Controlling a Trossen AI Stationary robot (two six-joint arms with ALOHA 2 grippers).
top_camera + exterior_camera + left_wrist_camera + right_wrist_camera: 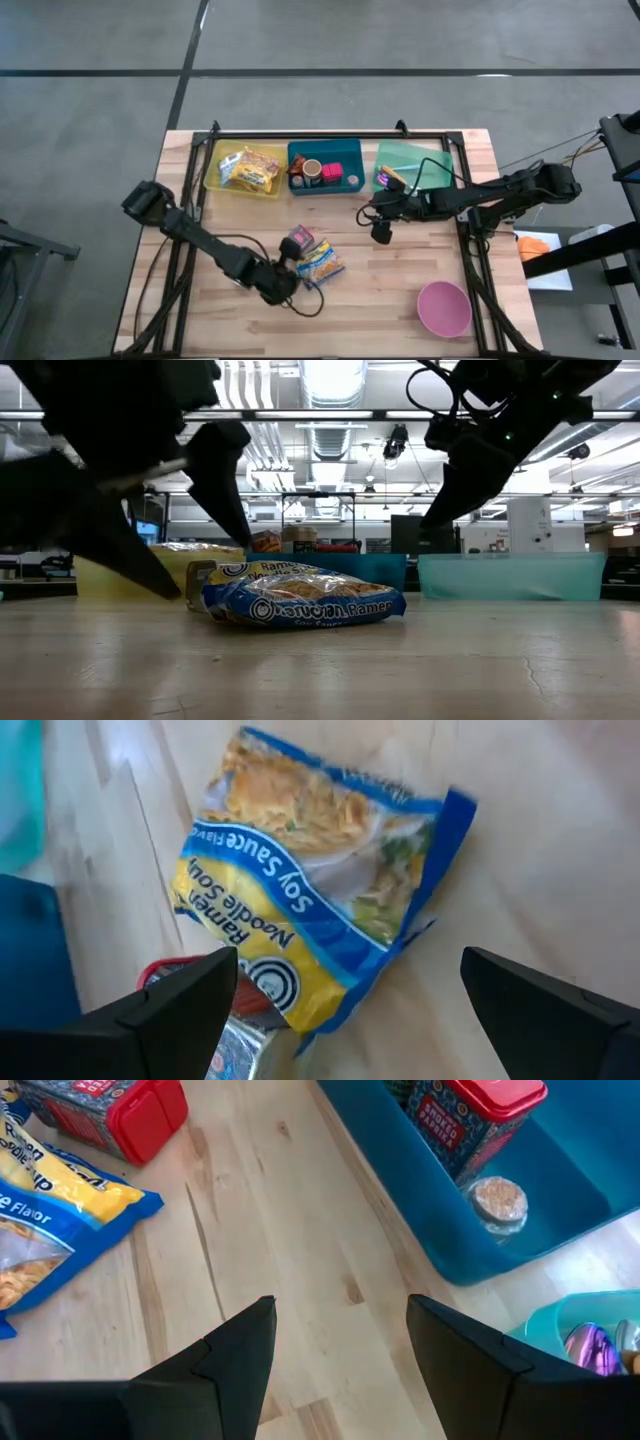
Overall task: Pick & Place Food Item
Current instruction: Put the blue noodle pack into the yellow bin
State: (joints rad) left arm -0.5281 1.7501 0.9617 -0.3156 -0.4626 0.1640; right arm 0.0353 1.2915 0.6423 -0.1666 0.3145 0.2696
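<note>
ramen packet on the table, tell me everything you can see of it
The ramen packet is a crinkly blue and yellow plastic pouch, printed with a noodle photo and "Ramen Noodle Soup, Soy Sauce Flavor". It looks sealed and lies flat on the bare wooden table, near the middle. A small red-lidded container sits against one edge. The left gripper hovers open over it, not touching.

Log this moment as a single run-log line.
left gripper: open, over ramen packet on table | right gripper: open, empty, hovering near blue bin | packet not yet gripped
</note>
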